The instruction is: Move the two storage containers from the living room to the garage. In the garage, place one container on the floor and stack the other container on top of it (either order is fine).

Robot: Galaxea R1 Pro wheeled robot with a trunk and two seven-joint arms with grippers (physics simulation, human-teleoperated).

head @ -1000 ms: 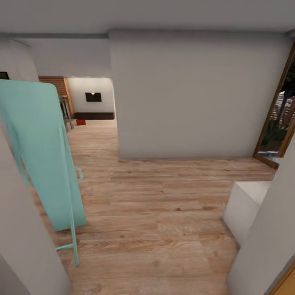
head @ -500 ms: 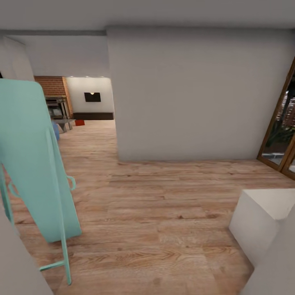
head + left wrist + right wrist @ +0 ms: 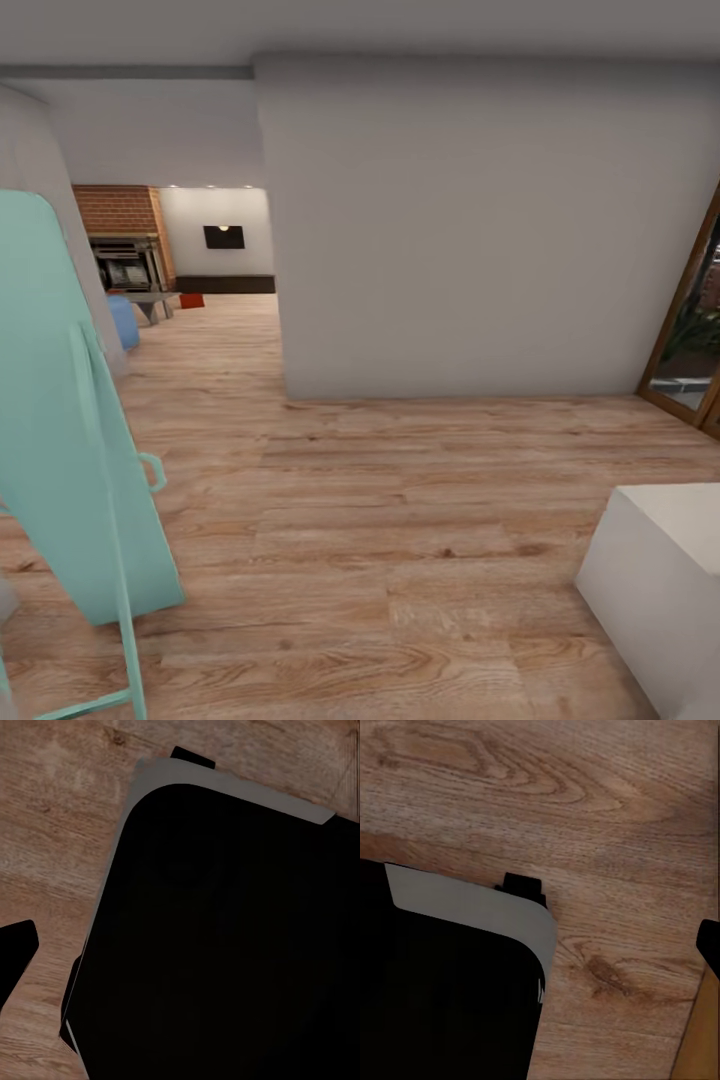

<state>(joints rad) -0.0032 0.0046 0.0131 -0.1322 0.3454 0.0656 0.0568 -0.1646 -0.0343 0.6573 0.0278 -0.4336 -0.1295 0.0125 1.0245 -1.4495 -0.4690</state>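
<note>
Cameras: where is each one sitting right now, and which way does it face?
Head view: on the head, facing down a hallway toward the living room, where a red bin sits beside the brick chimney; none of the robot's body is identifiable.
Left wrist view: near the left arm's end, facing the floor, above a dark body panel.
Right wrist view: likewise.
Both wrist views share the wood floor.

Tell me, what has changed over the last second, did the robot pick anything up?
Nothing was picked up. Only the camera moved: the view shifted, so more of the living room shows through the opening, with the brick chimney, fireplace and a blue object. A small orange-red container sits far off on the wood floor. The mint ironing board and white block stayed put.
</note>
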